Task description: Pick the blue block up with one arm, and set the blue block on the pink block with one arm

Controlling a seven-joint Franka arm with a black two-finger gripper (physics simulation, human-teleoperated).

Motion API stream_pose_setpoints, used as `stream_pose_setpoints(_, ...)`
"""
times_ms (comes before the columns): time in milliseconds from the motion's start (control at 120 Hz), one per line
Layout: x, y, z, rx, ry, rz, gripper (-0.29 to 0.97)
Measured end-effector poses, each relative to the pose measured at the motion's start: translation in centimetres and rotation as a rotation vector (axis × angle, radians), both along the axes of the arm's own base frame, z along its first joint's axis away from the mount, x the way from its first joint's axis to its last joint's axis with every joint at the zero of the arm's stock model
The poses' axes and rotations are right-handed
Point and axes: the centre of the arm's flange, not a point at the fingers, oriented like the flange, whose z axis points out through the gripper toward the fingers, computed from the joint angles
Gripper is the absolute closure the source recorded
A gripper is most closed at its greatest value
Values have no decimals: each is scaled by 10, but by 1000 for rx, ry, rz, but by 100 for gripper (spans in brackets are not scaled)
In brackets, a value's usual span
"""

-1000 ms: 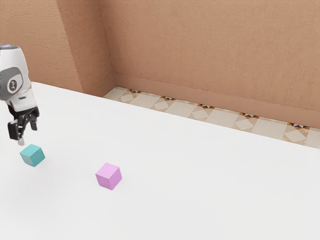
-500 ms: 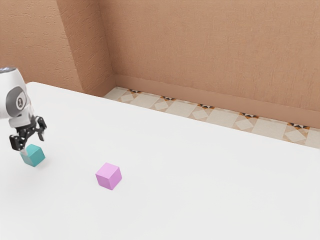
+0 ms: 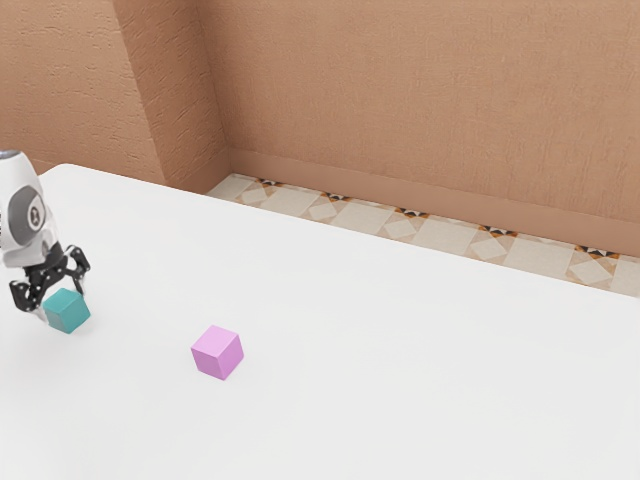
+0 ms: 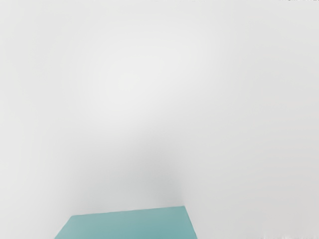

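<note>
The blue block [image 3: 67, 311] is a teal-blue cube lying on the white table [image 3: 400, 340] at the exterior view's far left. My gripper [image 3: 48, 291] hangs right over it, open, its black fingers spread on either side of the block's top and far edge. In the wrist view the block [image 4: 127, 225] lies just under my hand, with bare table beyond it. The pink block [image 3: 217, 352] sits on the table to the exterior view's right of the blue one, well apart from it and from my gripper.
The table's far edge runs diagonally from upper left to right, with a patterned tiled floor [image 3: 420, 225] and brown walls [image 3: 420, 90] behind it. Broad white tabletop stretches to the exterior view's right of both blocks.
My hand has come down from above the blue block until its open fingers reach the block's top. Neither block has moved.
</note>
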Motion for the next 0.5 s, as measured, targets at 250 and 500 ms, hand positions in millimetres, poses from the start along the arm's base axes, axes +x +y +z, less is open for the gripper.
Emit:
stream_pose_setpoints(250, 8, -1, 12, 1, -35, -63, 0)
stream_pose_setpoints(500, -2, 13, 7, -23, -47, -45, 0)
